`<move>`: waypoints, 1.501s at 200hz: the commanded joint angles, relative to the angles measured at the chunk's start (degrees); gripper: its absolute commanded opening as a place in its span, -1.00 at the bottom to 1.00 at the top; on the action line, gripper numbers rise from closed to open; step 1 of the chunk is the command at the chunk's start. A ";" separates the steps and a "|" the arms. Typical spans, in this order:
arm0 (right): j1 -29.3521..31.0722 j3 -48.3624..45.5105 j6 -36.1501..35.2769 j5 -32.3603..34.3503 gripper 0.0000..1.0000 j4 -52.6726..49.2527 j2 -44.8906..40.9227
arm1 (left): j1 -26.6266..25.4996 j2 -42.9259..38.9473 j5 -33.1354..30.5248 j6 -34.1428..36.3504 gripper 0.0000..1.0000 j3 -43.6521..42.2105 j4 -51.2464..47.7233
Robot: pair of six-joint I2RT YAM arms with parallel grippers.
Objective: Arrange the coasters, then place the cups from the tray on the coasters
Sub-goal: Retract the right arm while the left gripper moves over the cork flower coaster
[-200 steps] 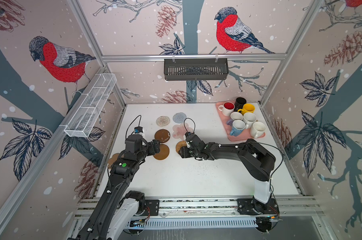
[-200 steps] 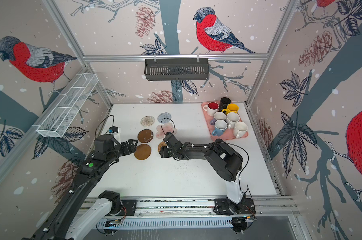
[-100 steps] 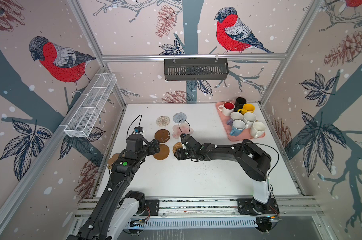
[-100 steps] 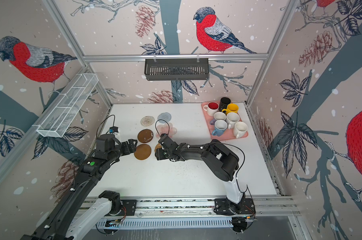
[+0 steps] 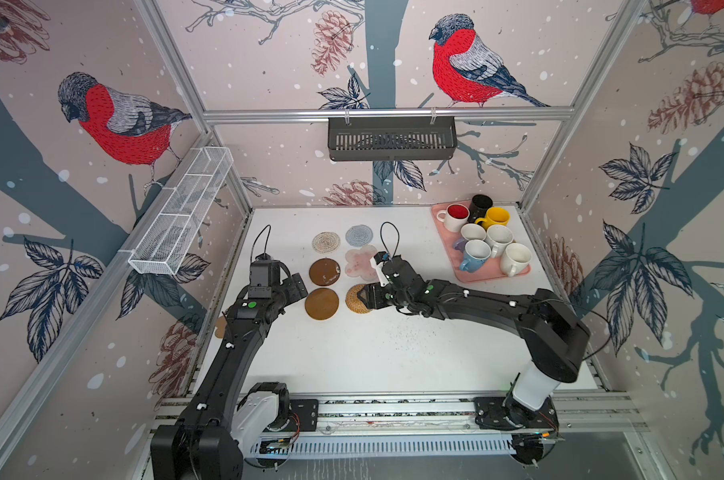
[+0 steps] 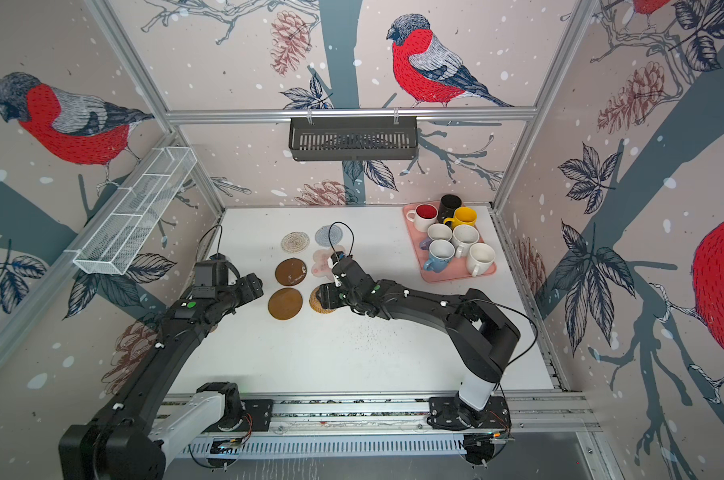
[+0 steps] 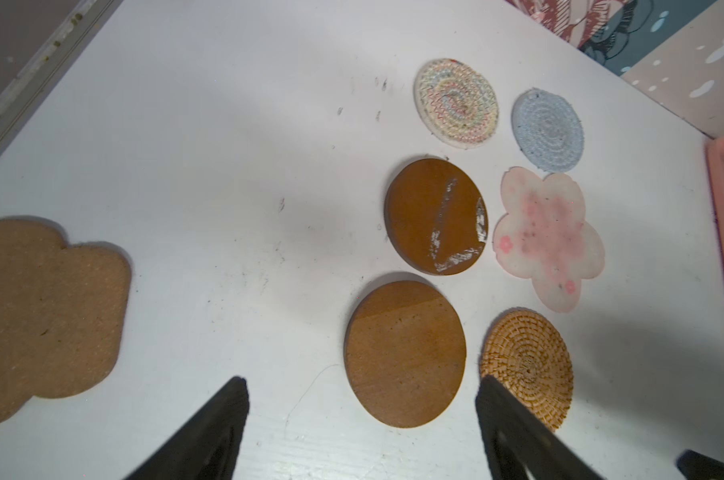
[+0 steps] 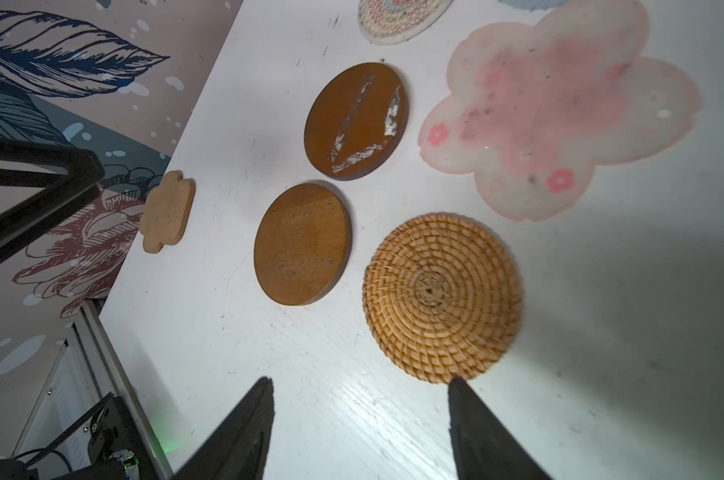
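We see our right gripper [image 8: 359, 384] spread and empty, one fingertip at the rim of the tan wicker coaster [image 8: 441, 297] just ahead, our left gripper [image 7: 360, 386] likewise spread over the plain brown disc [image 7: 406, 353], the cork flower [image 7: 44, 316] off to its side, and the cups [image 5: 483, 239] on the tray [image 5: 493, 277], well apart from both.

Far row: you see the beige woven round [image 5: 326, 242] beside the grey-blue woven round [image 5: 359, 235].
Middle row: scuffed brown disc [image 5: 324, 272], pink flower [image 5: 360, 262].
Near row: plain brown disc [image 5: 321, 304], wicker round [image 5: 354, 297].
Well apart, left: cork flower [image 5: 220, 327], lying flat.
Cups [image 5: 499, 237]: seven, crowded on the tray [image 5: 490, 276].
Tray: salmon-pink, far right.
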 commanded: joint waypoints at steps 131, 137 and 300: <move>-7.06 -34.57 2.18 -2.65 0.41 19.19 -29.96 | 17.41 17.59 -5.68 -2.72 0.67 6.06 -1.21; -7.16 -34.74 2.18 -3.38 0.41 19.58 -29.86 | 17.70 18.17 -6.47 -2.93 0.67 6.06 -0.96; -8.04 -36.61 2.66 -8.84 0.42 22.14 -28.67 | 30.57 29.86 -7.11 -7.00 0.42 3.36 6.31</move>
